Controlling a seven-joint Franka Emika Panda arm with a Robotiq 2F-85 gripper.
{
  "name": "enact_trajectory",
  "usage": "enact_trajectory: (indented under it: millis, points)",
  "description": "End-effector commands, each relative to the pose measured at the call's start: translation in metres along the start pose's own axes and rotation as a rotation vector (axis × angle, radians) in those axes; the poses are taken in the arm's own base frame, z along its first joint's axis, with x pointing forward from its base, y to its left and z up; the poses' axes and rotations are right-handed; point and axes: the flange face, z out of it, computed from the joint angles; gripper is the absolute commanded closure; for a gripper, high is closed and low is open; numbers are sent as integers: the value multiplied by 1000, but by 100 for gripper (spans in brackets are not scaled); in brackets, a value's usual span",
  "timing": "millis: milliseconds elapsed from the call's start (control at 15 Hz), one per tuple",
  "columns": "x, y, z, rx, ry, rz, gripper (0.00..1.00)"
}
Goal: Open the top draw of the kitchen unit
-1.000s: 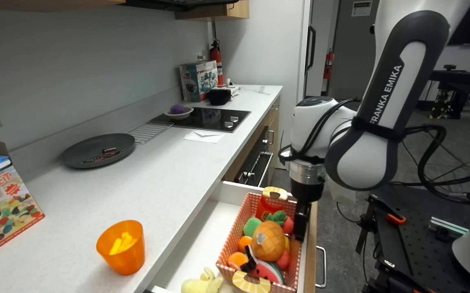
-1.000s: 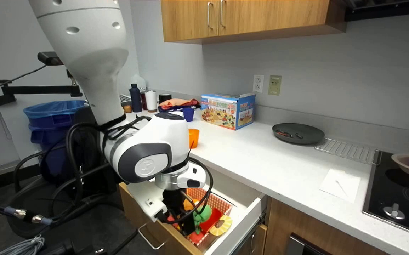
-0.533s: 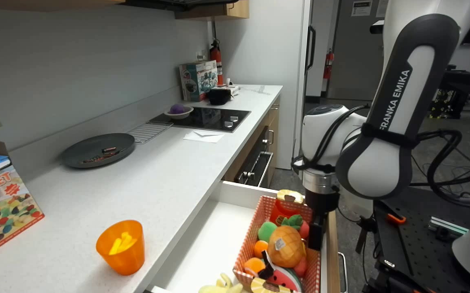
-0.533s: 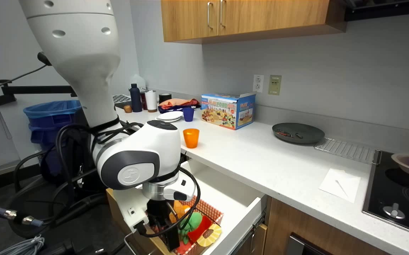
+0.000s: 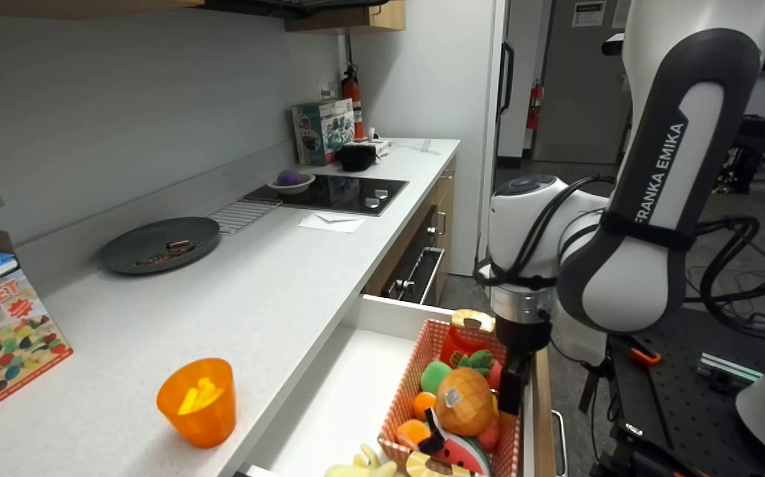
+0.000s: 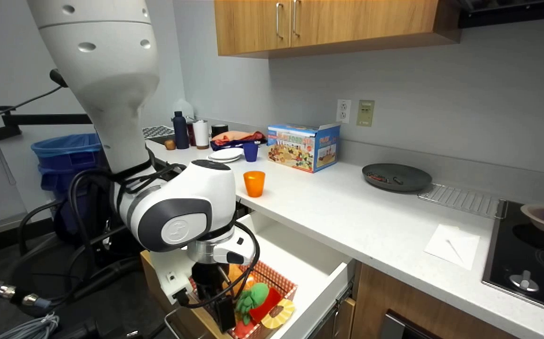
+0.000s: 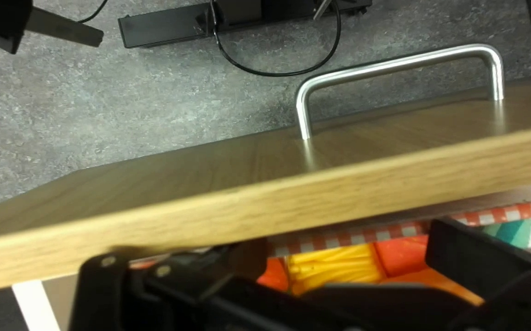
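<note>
- Drawer (image 6: 295, 247), top: six o'clock in an exterior view; farther out than one second ago, but opening is far from done.
- Gripper (image 7: 349, 253): spread wide, gripping nothing, inside drawer.

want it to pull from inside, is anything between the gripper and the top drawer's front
Yes: in the wrist view, the basket's checked rim runs along the inner side of the drawer's front, apparently between it and the open gripper. Whether rim and gripper touch is unclear.
</note>
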Motion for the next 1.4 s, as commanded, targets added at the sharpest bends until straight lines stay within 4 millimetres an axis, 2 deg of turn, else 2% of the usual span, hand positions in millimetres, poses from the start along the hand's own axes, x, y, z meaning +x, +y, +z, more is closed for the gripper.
enact_trajectory:
  millis: [0, 200, 400, 533, 667, 800, 933, 1067, 1333]
  points:
    - [-2, -12, -6, -95, 23, 3, 0]
    - [-2, -19, -23, -201, 79, -12, 0]
    - [-6, -37, -40, -277, 170, -32, 0]
    - [-6, -45, -53, -286, 254, -26, 0]
    - [-17, -49, -67, -262, 325, -3, 0]
    - [-12, -51, -83, -243, 411, 34, 0]
    - [-23, -56, -96, -224, 483, 61, 0]
    - [-22, -63, -96, -213, 555, 80, 0]
    - [-32, -69, -97, -148, 647, 103, 0]
